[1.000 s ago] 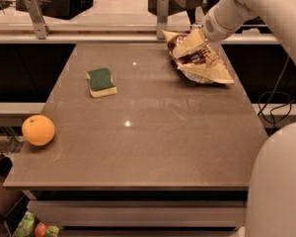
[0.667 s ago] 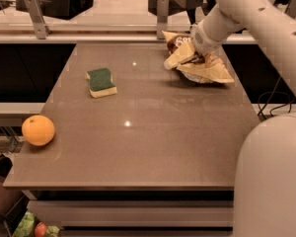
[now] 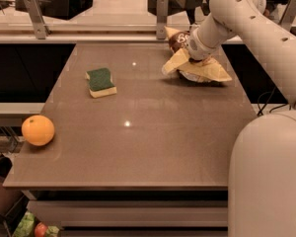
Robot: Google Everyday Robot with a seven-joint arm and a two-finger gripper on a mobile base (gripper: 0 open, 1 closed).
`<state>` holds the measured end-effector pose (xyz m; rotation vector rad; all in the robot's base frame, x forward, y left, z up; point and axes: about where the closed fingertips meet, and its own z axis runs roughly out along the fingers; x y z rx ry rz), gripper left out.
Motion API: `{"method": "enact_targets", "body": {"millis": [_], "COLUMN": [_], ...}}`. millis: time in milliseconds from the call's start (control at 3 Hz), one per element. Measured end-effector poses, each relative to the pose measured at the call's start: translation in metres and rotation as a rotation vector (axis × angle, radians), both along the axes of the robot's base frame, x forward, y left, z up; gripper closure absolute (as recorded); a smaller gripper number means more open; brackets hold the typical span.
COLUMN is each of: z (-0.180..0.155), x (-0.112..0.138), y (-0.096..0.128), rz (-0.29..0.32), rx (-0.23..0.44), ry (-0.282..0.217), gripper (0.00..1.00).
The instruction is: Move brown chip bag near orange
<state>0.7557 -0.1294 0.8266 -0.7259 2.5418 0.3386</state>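
The brown chip bag [image 3: 207, 72] lies crumpled at the far right of the table [image 3: 138, 152], its dark centre with white lettering up against the back rail and my gripper's tan finger sticking out to the left. My gripper [image 3: 188, 56] comes down from the upper right and is still wide open, closing over the bag's middle, mostly hidden by the white wrist. The orange [image 3: 38, 130] sits at the table's left edge, near the front, far from the bag.
A green-and-yellow sponge [image 3: 100, 81] lies left of centre. A rail with metal posts [image 3: 161, 11] runs along the back edge. My white body [image 3: 269, 181] fills the front right. A reddish fruit among green things [image 3: 40, 229] lies on the floor, lower left.
My gripper has moved left and lower onto the bag. The bag has hardly moved, and my gripper's tan finger now points left.
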Motion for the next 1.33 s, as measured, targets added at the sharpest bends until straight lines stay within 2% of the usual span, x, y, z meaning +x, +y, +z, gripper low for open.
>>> {"method": "enact_targets", "body": {"millis": [1000,1333], "z": [0.0024,0.0037], "x": [0.0002,0.0002], "y": [0.001,0.0011], "rz": [0.001,0.002], "rx": [0.0,0.0], "ry": [0.003,0.003], "gripper": [0.87,1.0]}}
